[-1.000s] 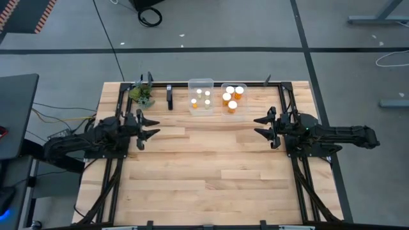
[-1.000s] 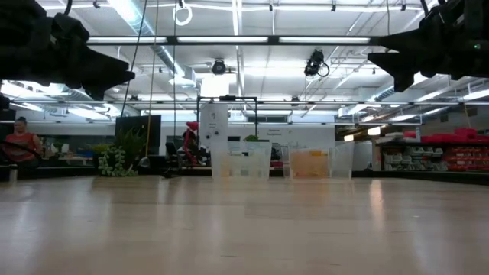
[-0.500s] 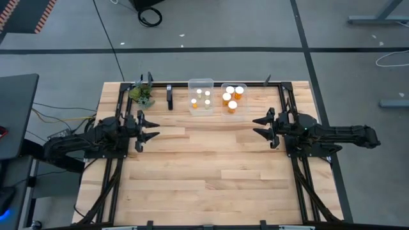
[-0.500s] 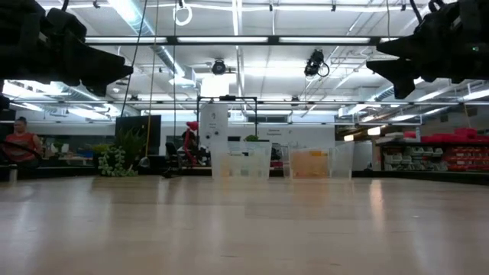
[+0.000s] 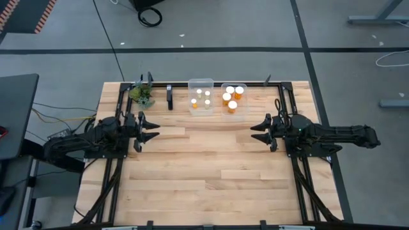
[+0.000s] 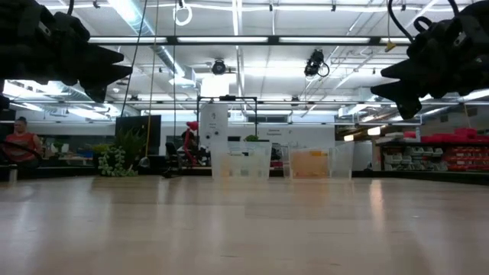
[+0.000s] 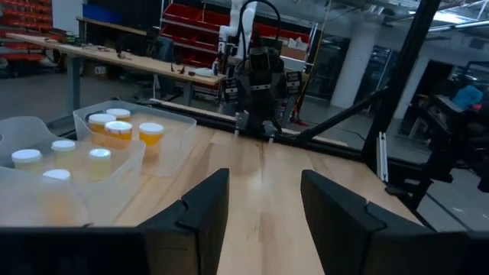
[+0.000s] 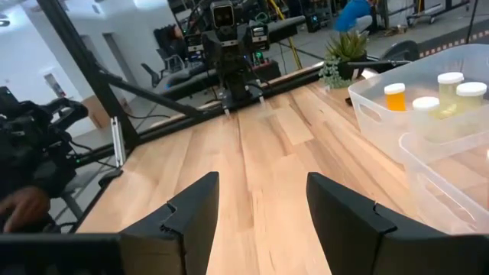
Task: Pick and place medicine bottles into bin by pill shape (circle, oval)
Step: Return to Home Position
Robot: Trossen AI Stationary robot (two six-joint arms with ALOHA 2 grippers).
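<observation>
The table (image 5: 204, 172) is pale blond wood in a patchwork of long planks, edged by a black frame (image 5: 255, 83). The left arm (image 5: 83, 142) and right arm (image 5: 339, 136) are black over a grey floor (image 5: 64, 64) crossed by dark lines. In the clear bins (image 5: 200, 82) the larger bottles (image 5: 231, 97) are amber-orange with white caps and all but one of the smaller bottles (image 5: 200, 97) look paler, perhaps yellowish, also white-capped; the plant sprig (image 5: 142, 94) is green.

The right pincer (image 5: 256, 132) has crept toward the middle of the table (image 5: 211, 176) and dipped lower.
</observation>
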